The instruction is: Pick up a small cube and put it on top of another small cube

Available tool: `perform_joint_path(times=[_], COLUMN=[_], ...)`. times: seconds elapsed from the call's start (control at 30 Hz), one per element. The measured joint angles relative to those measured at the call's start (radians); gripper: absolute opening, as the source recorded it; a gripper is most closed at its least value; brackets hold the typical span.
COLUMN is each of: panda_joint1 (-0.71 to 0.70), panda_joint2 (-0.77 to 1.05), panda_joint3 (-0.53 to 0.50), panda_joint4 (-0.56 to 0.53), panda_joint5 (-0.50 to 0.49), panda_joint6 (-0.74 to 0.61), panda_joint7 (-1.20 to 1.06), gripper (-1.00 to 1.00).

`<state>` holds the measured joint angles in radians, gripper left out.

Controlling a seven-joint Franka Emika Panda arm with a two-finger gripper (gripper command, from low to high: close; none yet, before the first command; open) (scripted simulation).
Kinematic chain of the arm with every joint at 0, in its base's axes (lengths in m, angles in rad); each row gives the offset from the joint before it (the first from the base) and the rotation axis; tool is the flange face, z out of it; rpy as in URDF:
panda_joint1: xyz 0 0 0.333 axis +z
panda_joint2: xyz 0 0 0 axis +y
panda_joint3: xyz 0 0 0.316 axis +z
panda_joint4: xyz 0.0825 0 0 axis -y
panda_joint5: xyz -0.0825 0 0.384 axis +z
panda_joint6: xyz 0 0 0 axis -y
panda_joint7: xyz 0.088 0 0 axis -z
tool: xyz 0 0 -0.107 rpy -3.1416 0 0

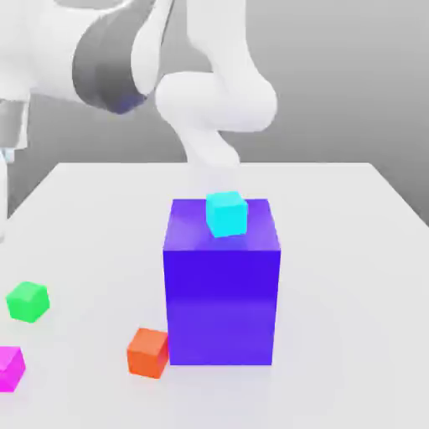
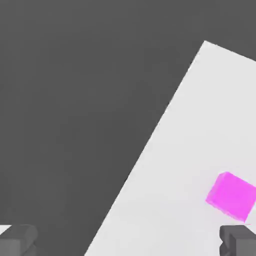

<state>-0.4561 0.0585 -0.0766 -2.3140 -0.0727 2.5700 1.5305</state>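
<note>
The small bright green cube (image 1: 28, 301) rests on the white table (image 1: 352, 276) toward the exterior view's left. A magenta cube (image 1: 10, 368) lies in front of it by the table's edge, and an orange cube (image 1: 148, 352) sits against the big block's front corner. A cyan cube (image 1: 226, 213) sits on top of the large blue-purple block (image 1: 222, 289). In the hand view my gripper (image 2: 128, 242) is open, its dark fingertips (image 2: 17, 240) wide apart with nothing between them. It hangs above the table's edge with the magenta cube (image 2: 231, 195) below, close to one finger.
The white arm (image 1: 209, 92) arches over the back of the table, behind the big block. The table's edge (image 2: 150, 145) runs diagonally under the hand, with dark floor beyond it. Open tabletop lies at the exterior view's right.
</note>
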Motion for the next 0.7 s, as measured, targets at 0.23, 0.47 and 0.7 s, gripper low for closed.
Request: perform_joint_path(times=[0.23,0.47,0.7], panda_joint1=[-0.080,-0.123,-0.120], panda_joint2=[0.251,0.451,0.422], panda_joint3=[-0.036,-0.005,-0.009], panda_joint4=[-0.005,0.030,0.024], panda_joint5=[0.131,0.188,0.182], panda_joint6=[0.081,0.220,0.199], panda_joint7=[0.108,0.096,0.101], gripper=[0.00,-1.00,-1.00])
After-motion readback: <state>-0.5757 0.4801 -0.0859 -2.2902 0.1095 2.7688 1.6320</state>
